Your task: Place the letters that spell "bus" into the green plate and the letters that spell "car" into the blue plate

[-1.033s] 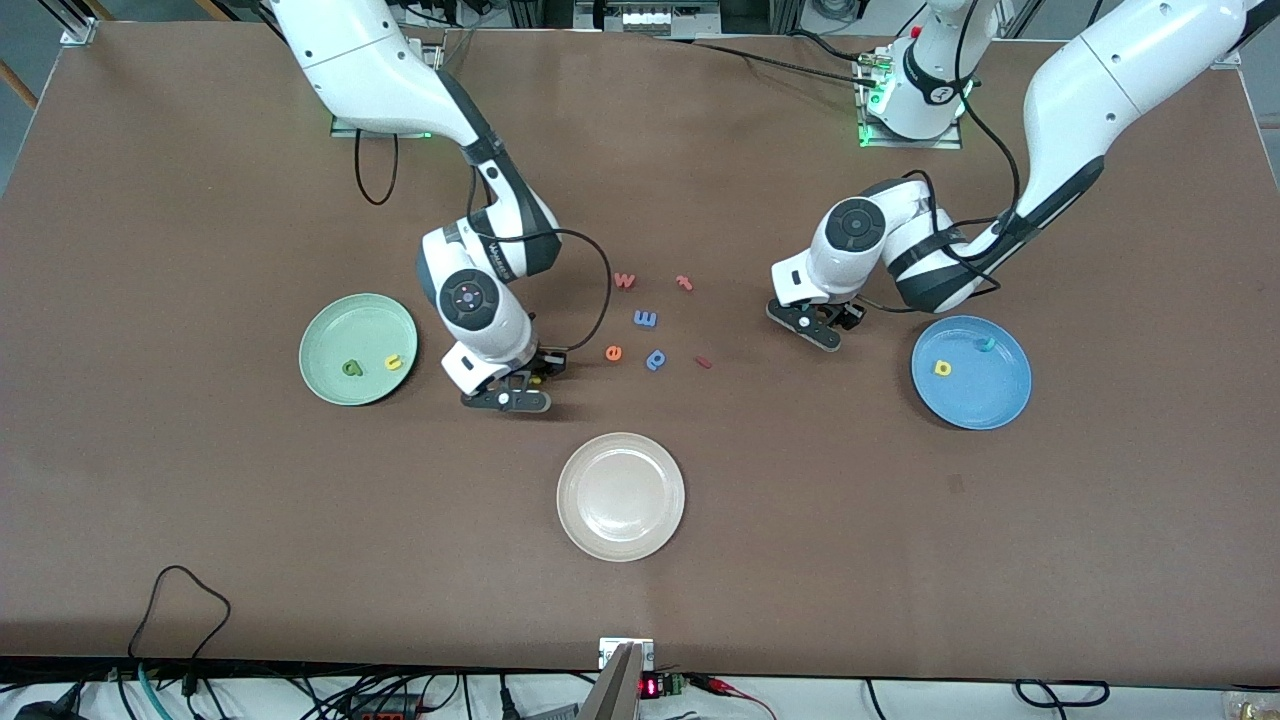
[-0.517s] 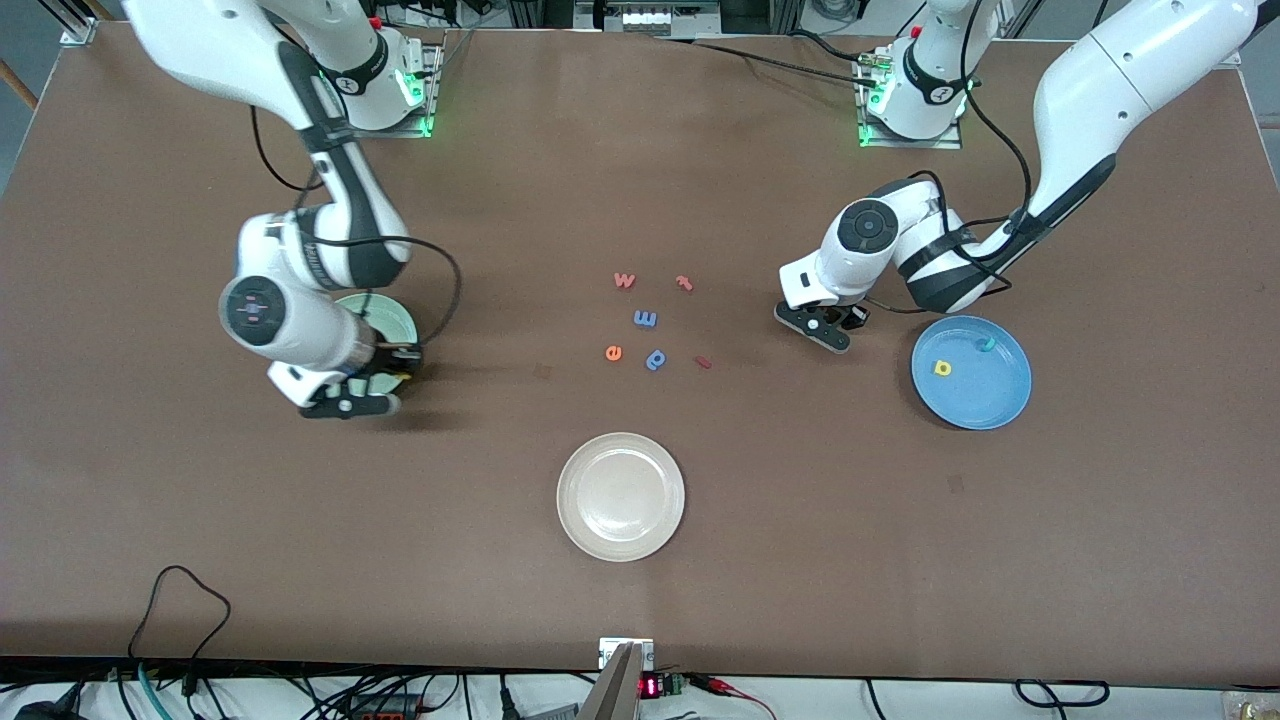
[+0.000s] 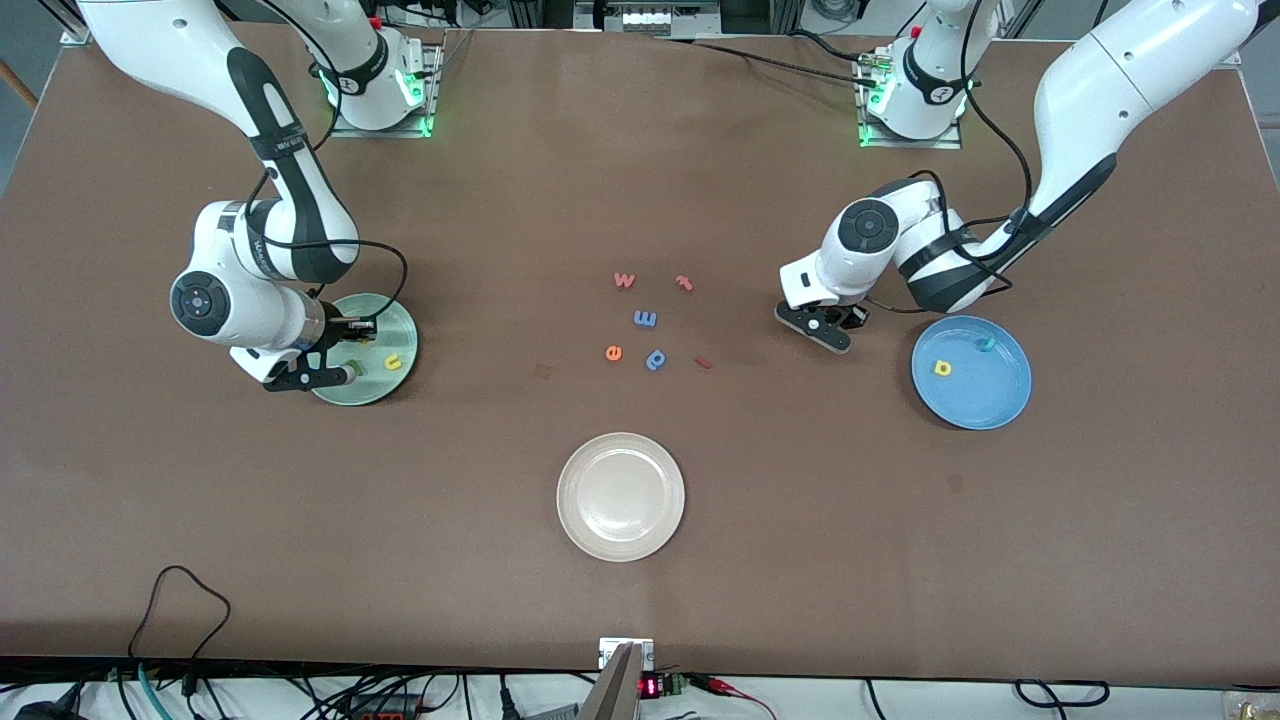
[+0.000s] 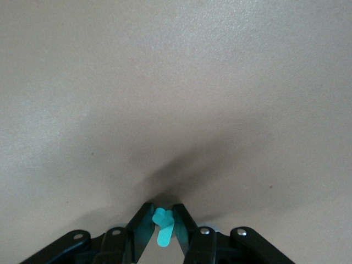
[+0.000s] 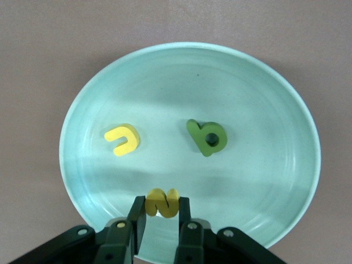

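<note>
Our right gripper (image 5: pixel 159 212), clamped on the yellow s (image 5: pixel 162 202), hangs over the green plate (image 3: pixel 400 375) at middle left of the front view, so we should let go low above bare plate, clear of the u (image 5: pixel 123 139) and b (image 5: pixel 208 137). Our left gripper (image 4: pixel 163 231) pinches a teal letter (image 4: pixel 163 226) just beside the blue plate (image 3: pixel 1005 405) at the right. Only the wrist views show both held letters.

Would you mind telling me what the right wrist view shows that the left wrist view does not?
Only the right wrist view shows the green plate holding the yellow u and green b, with the right gripper shut on the yellow s over it. Only the left wrist view shows the left gripper shut on a teal letter. Both show brown table.
</note>
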You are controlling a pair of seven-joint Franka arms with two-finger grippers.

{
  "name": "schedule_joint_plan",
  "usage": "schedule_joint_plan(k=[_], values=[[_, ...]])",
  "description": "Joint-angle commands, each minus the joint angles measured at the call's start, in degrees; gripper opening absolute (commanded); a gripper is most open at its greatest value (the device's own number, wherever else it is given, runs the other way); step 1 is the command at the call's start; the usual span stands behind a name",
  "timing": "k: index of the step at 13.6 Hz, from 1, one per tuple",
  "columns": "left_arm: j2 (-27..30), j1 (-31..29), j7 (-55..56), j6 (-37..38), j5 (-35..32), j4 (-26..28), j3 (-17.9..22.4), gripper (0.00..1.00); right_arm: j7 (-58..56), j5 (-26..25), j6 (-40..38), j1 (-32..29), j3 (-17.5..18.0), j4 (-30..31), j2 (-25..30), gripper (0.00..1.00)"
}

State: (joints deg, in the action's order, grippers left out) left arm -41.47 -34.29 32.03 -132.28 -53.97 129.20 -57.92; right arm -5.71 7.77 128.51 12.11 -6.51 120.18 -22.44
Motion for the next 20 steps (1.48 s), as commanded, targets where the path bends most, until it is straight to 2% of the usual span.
schedule_joint_plan(k=[1,4,6,8,9,12,13,14,15,16,18,20], values=[[0.9,-2.3,-0.2,2.1,-0.9,0.7,-2.7,0.17,-0.9,-0.6,0.3,-1.4,1.0,0.9,3.3,1.0],[0.9,-6.6,-2.5,12.8,-0.3,-3.6,-9.0,0.18,-1.1,-0.6,-0.7,-2.1,1.1,0.1,8.6,1.0],[0.9,-6.9,-3.5,15.0,0.4,-6.2,-9.7,0.18,-1.0,-0.6,-5.5,-2.5,1.1,-3.3,11.8,1.0],[1.0,-10.3,-4.9,18.4,0.3,-8.5,-10.8,0.18,-0.9,-0.6,-12.7,-2.9,0.9,-8.8,14.2,1.0],[1.0,-11.9,-8.4,19.3,0.4,-9.9,-10.9,0.18,-0.8,-0.8,-16.5,-3.1,0.5,-11.7,15.1,1.0],[0.7,-20.2,-24.5,20.5,0.3,-11.4,-10.8,0.2,-1.1,-7.0,-24.0,-3.9,0.4,-19.6,17.4,1.0],[0.6,-21.1,-26.8,20.5,0.3,-11.9,-10.7,0.26,-1.1,-7.9,-26.5,-4.0,0.4,-22.2,17.9,1.0],[0.7,-21.2,-27.2,20.9,0.3,-12.0,-10.7,0.81,-1.1,-8.7,-30.0,-4.2,0.4,-25.7,17.9,1.0],[0.8,-21.6,-27.3,21.1,0.4,-12.0,-11.0,1.0,-1.1,-9.2,-32.8,-4.7,0.4,-28.4,17.7,1.0],[1.0,-21.7,-27.2,21.3,0.5,-12.0,-11.8,1.0,-1.1,-9.3,-34.1,-5.3,0.4,-30.1,17.7,1.0],[1.0,-21.8,-26.6,24.1,3.7,-13.5,-15.8,1.0,-1.2,-9.2,-34.3,-7.2,0.4,-30.6,17.8,1.0],[1.0,-21.4,-27.1,33.7,10.9,-21.8,-19.3,1.0,-1.2,-9.1,-34.3,-8.3,0.8,-30.6,17.8,1.0]])
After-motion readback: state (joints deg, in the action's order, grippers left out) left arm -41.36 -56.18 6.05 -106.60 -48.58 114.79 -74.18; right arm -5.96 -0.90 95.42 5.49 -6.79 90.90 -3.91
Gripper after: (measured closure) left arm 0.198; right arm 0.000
